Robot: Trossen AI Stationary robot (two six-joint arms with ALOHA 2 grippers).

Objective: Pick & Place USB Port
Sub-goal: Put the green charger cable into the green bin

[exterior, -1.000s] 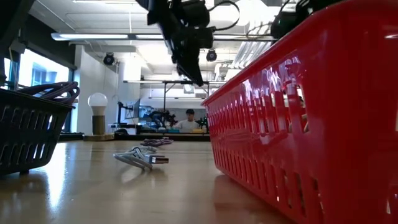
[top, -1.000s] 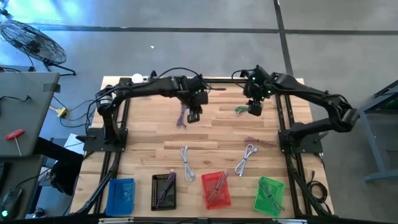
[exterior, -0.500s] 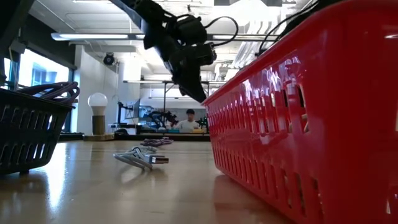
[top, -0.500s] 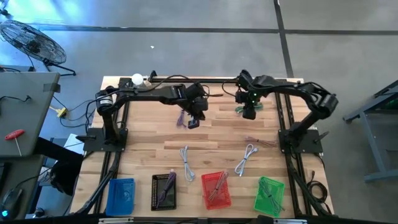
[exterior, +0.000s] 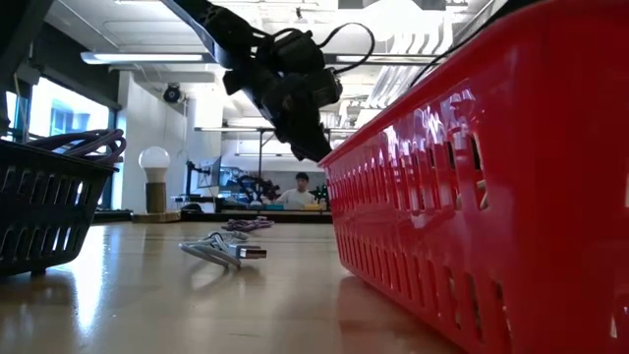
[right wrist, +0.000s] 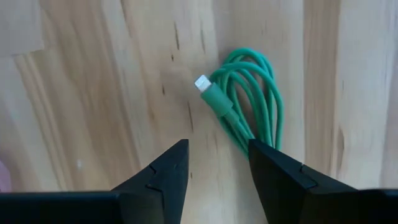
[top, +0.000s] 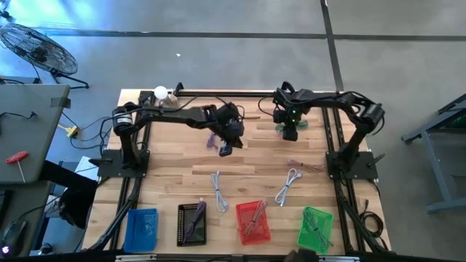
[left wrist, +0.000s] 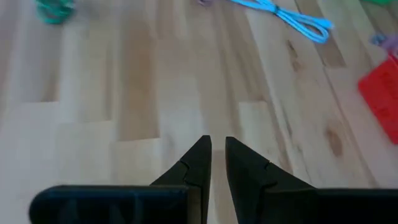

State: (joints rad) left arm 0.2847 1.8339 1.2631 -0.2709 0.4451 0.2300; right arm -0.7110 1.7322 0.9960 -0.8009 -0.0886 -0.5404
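Observation:
A coiled green cable (right wrist: pixel 245 99) with a white plug (right wrist: pixel 202 82) lies on the wooden table at the far right (top: pixel 300 125). My right gripper (right wrist: pixel 214 155) is open right over it, the coil's nearer part under its right finger; no touch shows. It also shows in the high view (top: pixel 290 132). A purple cable (top: pixel 212 138) lies at the far middle. My left gripper (left wrist: pixel 217 146) is shut and empty, hanging over bare wood beside the purple cable (top: pixel 226 144), tipped down in the low view (exterior: pixel 313 147).
Blue (top: pixel 142 227), black (top: pixel 193 222), red (top: pixel 253 220) and green (top: pixel 315 227) baskets stand along the near edge. Two white cables (top: pixel 218 189) (top: pixel 289 183) and a pinkish cable (top: pixel 306 166) lie mid-table. A bulb lamp (top: pixel 162 93) stands at the far left.
My right gripper has moved a little toward the table's left edge and come down over the green cable. My left gripper has moved down and slightly toward the near edge, beside the purple cable. The cables have stayed where they were.

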